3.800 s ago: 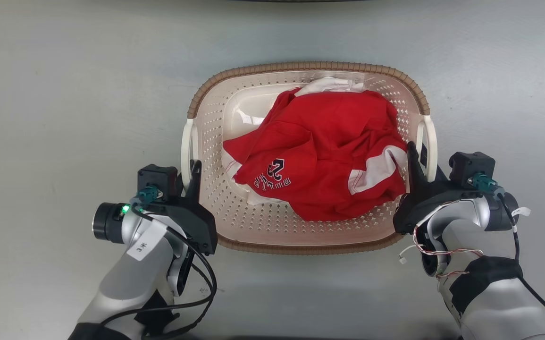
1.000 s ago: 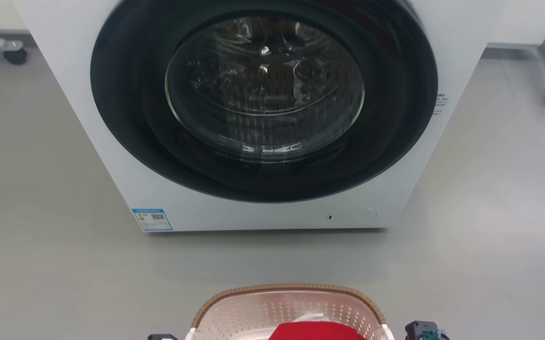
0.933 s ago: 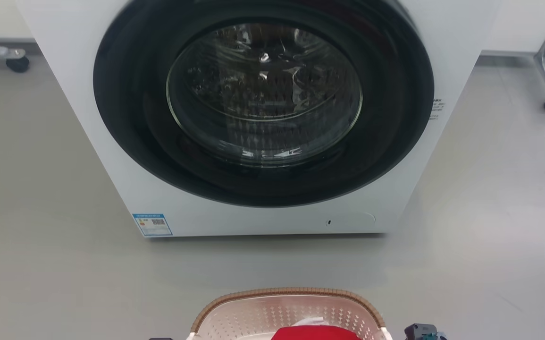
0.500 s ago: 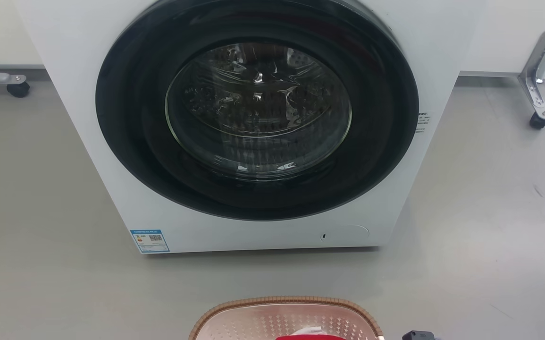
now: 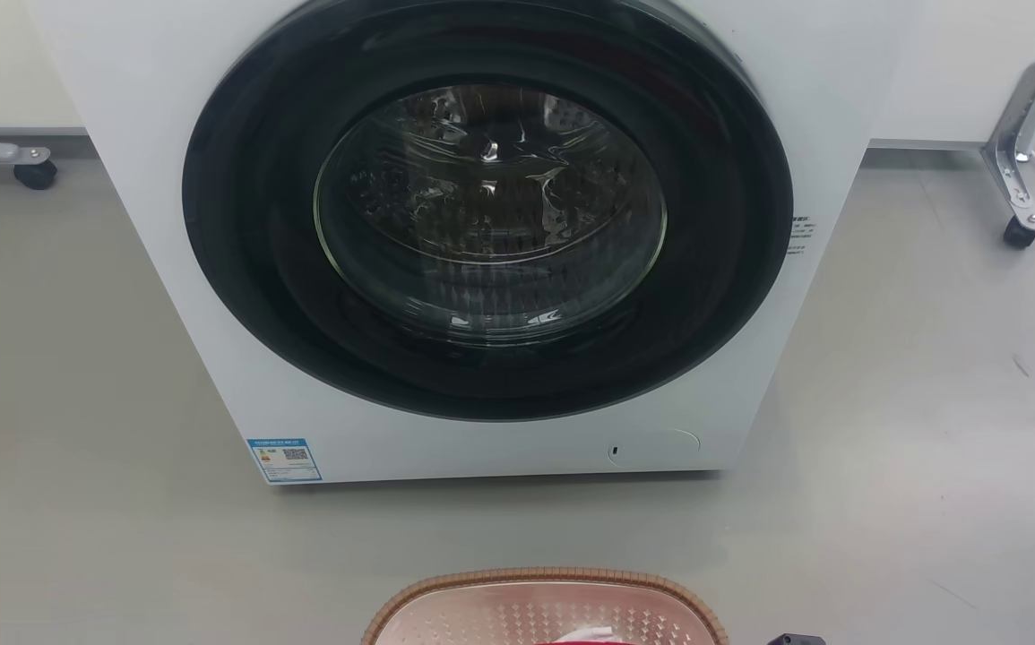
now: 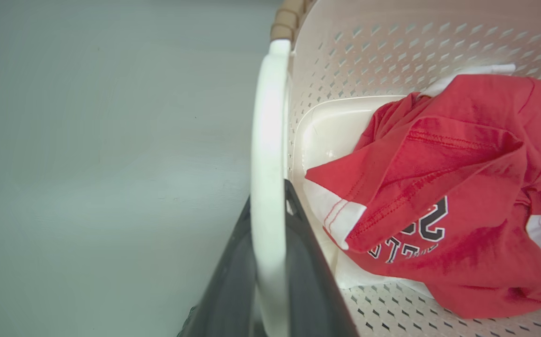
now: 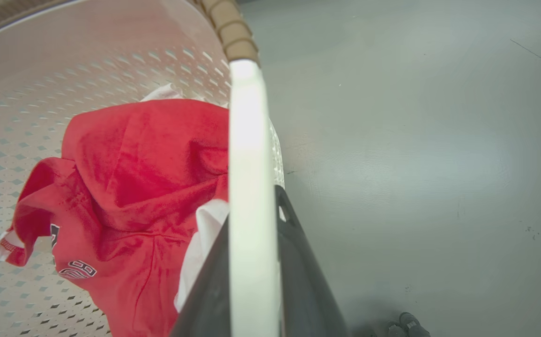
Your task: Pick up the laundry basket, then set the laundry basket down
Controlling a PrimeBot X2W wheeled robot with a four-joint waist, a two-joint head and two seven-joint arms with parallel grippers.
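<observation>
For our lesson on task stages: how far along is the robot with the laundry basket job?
Done: the left gripper clamps the left handle, the right gripper the right handle, of the laundry basket. In hand: the carry, apparently; the basket, holding a red shirt, faces the washing machine. Whether it is off the floor is unclear. Left: setting it down and letting go.

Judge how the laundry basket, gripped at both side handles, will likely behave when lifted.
Probably stiff: the laundry basket is moulded, perforated plastic, so it should keep its shape. Likely light: its load looks like a red shirt and some white cloth. The smooth white handle could slip between the fingers if tilted.
</observation>
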